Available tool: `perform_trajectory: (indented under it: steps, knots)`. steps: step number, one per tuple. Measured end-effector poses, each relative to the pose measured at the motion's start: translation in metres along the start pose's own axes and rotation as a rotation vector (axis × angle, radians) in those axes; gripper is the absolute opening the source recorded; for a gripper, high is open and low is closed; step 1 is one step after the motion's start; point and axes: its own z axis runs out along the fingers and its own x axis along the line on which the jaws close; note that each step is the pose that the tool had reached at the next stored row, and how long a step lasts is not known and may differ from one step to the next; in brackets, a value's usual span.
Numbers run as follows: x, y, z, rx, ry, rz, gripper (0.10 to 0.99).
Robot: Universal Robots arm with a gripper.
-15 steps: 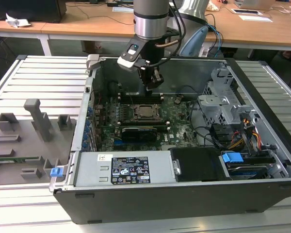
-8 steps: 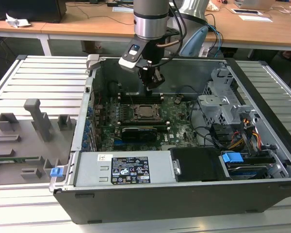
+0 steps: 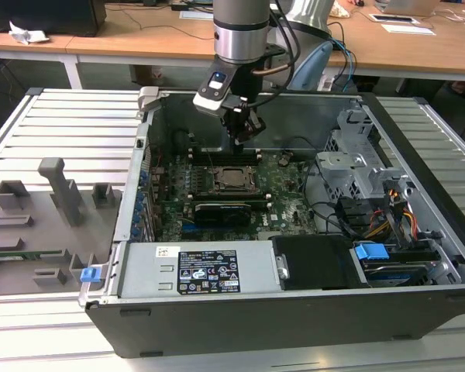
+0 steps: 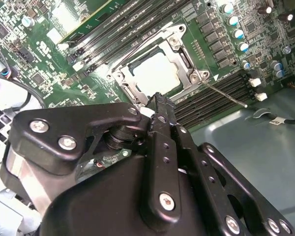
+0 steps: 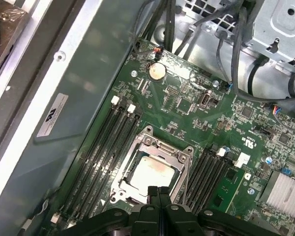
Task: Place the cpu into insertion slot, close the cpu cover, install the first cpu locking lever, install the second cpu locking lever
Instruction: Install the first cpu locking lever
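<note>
The cpu (image 3: 231, 179) (image 4: 156, 73) (image 5: 150, 172) lies flat in the insertion slot (image 3: 216, 186), its pale metal face up. The silver cpu cover (image 4: 185, 58) (image 5: 143, 146) lies down around it as a frame. A thin lever rod (image 4: 226, 93) sticks out from one socket corner over the memory slots. My gripper (image 3: 243, 137) (image 4: 160, 101) (image 5: 157, 191) hangs just above the socket's edge, black fingers pressed together with nothing between them.
The motherboard sits deep in an open computer case (image 3: 139, 155). Memory slots (image 5: 101, 147) flank the socket on both sides. A memory module, a power supply (image 3: 194, 271), a drive cage (image 3: 356, 163) and cables (image 5: 246, 44) crowd around. A grey fixture tray (image 3: 39, 225) lies at the exterior view's left.
</note>
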Motion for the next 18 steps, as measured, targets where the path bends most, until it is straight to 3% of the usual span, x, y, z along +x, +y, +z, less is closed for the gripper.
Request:
perform_trajectory:
  steps: [18]
  knots:
    - [0.0000,0.0000,0.0000,-0.004,0.0027,-0.086,0.106]
